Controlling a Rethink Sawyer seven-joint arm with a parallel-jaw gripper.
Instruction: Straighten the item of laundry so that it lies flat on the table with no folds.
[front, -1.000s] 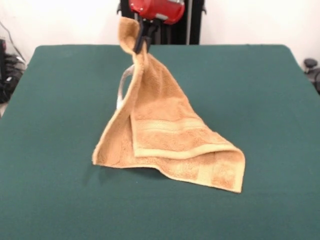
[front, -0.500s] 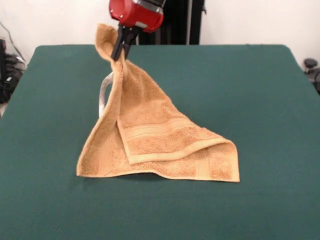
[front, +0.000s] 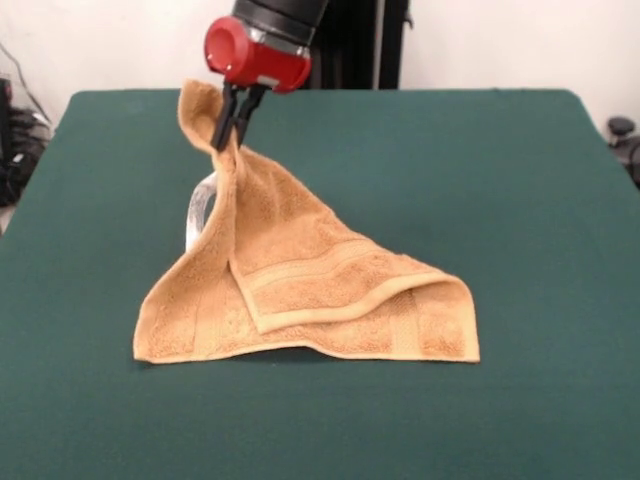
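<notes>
The golden-tan item of laundry (front: 300, 290) hangs in a tent shape from one pinched corner, and its lower part rests on the dark green table (front: 520, 200). My gripper (front: 228, 135), black fingers under a red wrist, is shut on that raised corner at the upper left of the cloth. A folded flap with a woven band lies across the front of the cloth. The bottom hem spreads wide along the table, from lower left to lower right.
A pale, glossy curved thing (front: 200, 215) shows just behind the cloth's left edge. Dark equipment (front: 15, 140) sits off the table's left side, and a black object (front: 625, 135) stands beyond the right edge.
My gripper has moved left and downward with the corner in it. The cloth's lower left corner has slid further left, so the base lies wider on the table.
</notes>
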